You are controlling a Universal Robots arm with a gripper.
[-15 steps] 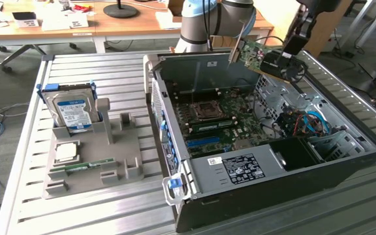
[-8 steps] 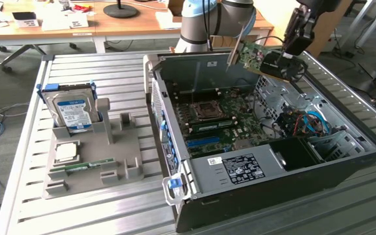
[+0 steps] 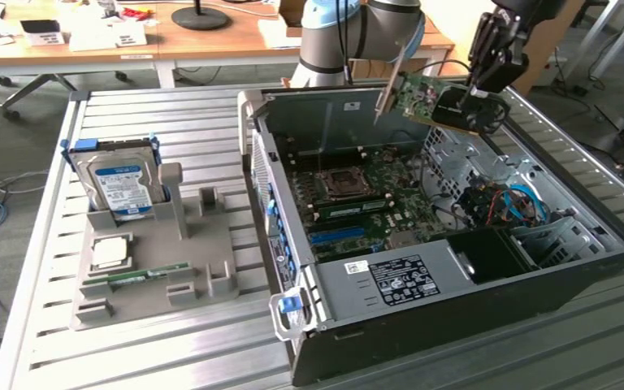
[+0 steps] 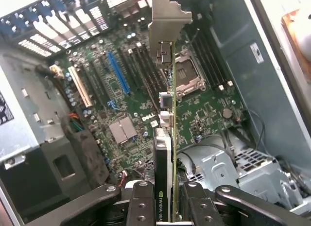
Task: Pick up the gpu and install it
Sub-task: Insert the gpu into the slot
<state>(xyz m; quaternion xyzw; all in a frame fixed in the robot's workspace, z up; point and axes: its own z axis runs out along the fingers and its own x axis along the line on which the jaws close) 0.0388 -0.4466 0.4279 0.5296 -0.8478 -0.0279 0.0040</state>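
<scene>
Your fingers are clenched on the gpu. It hangs (silver bracket farthest from them) above the motherboard in the open case.

The case lies open toward my jaws. Below them, past the gpu the gripper clamps edge-on, I see free air down to the motherboard. On the card's dark-face side the blue slot lies uncovered, and a black shroud rises nearer the jaws. Opposite, the CPU socket sits low, while the grey drive cage and cables crowd close.
</scene>
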